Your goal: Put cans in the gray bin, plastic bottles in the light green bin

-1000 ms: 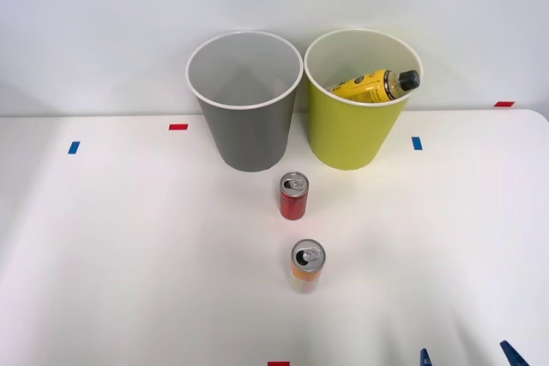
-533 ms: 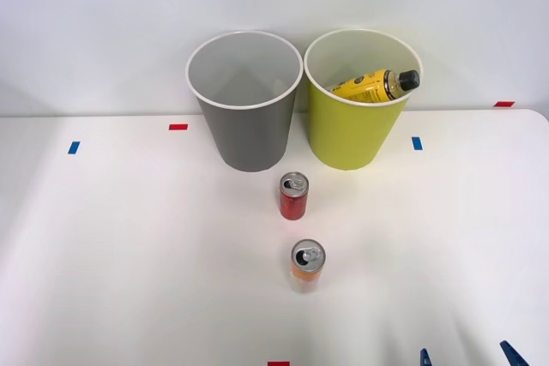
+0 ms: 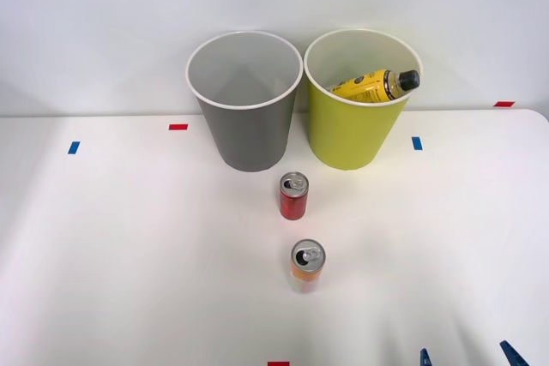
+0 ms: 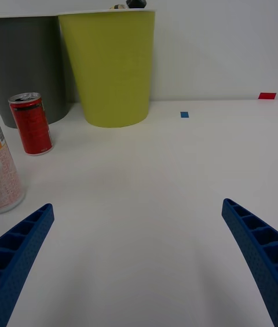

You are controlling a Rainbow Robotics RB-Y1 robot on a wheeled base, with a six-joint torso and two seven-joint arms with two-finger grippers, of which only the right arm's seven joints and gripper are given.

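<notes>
Matt plastic gray bin [image 3: 247, 117]; glossy metal red can [image 3: 293, 196]; smooth, seemingly matt white table [image 3: 129, 255].

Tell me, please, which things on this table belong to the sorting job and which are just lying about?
Part of the job:
red can
orange-yellow can
gray bin
light green bin, already holding the yellow-labelled bottle
right gripper, open above the table's near edge

Just lying about:
red tape marks
blue tape marks
</notes>
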